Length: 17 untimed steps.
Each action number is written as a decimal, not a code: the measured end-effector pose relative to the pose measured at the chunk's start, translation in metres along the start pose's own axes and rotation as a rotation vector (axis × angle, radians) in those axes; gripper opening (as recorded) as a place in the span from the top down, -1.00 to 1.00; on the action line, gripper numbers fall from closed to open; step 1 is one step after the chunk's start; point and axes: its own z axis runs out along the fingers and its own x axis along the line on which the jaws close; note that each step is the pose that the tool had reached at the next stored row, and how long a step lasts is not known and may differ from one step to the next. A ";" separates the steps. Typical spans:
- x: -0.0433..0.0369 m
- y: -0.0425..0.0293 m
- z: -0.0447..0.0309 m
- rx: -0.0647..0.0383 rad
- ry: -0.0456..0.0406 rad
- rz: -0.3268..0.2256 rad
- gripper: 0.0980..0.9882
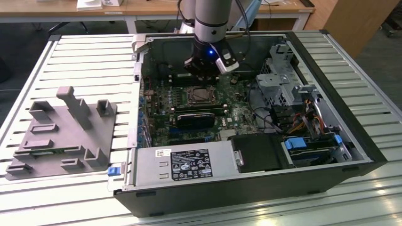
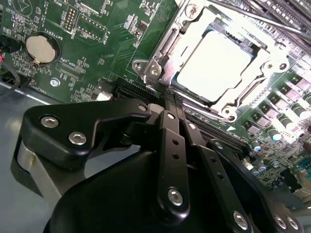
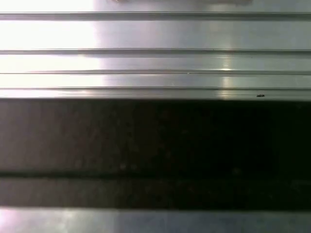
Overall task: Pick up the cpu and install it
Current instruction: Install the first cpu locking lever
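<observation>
The cpu [image 2: 214, 65] lies flat in the socket [image 2: 160, 58] of the green motherboard [image 2: 97, 39], shiny silver top facing up. It is square, so no long axis can be told; in the second wrist view its edges run parallel to the metal socket frame around it. In the exterior view the socket [image 1: 199, 94] sits near the middle of the motherboard [image 1: 188, 106] inside the open computer case [image 1: 251, 188].

The gripper [image 2: 171, 99] hangs above the board just beside the socket, apart from the cpu. Its black fingers [image 2: 170, 131] are drawn together to a narrow point and hold nothing. In the exterior view the gripper [image 1: 202, 75] stands upright over the far side of the socket.

The case lies on its side on a slatted metal tabletop [image 1: 82, 61], filling the middle and the exterior view's right. A grey plastic block [image 1: 63, 136] with upright posts sits near the tabletop's edge on the exterior view's left, well apart from the case. A wooden desk [image 1: 150, 9] stands beyond the far edge. The first wrist view shows metal slats [image 3: 155, 63] and a dark band.
</observation>
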 end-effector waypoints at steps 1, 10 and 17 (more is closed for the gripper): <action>-0.0001 0.0000 0.0005 0.002 0.0000 0.000 0.98; -0.0011 0.0000 0.0016 0.004 0.0011 0.000 0.98; -0.0009 0.0011 -0.0130 0.004 0.0020 0.000 0.98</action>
